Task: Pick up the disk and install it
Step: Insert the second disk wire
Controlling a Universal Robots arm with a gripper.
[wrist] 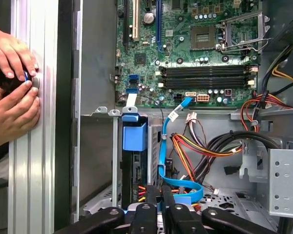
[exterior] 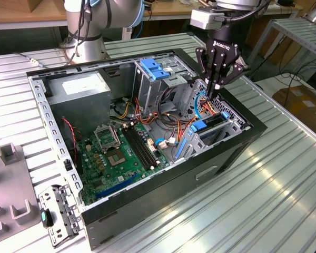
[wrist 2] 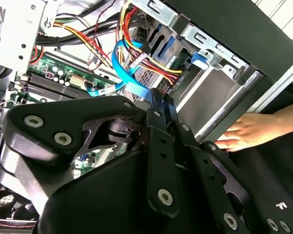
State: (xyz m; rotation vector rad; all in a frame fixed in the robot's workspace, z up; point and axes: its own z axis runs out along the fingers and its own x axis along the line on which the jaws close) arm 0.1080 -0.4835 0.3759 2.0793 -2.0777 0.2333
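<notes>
The disk point(exterior: 210, 124) is a dark slab with blue rails. It stands on edge in the drive cage at the open computer case's point(exterior: 237, 153) end on the exterior view's right. In the first wrist view the disk point(wrist: 134, 165) shows with its blue end tab toward the motherboard. My gripper point(exterior: 213, 95) hangs just above the cage, a little behind the disk, fingers nearly closed and pointing down. In both wrist views the gripper point(wrist: 159, 192) point(wrist 2: 158, 100) holds a thin blue data cable point(wrist: 178, 185).
The motherboard point(exterior: 121, 153), power supply point(exterior: 81, 87) and loose orange and yellow cables point(exterior: 176, 124) lie in the case. A light-blue latch plate point(exterior: 155, 68) tops the rear cage. A person's hands point(wrist: 12, 83) hold a dark round object beside the case. Grey fixtures point(exterior: 10, 153) sit on the exterior view's left.
</notes>
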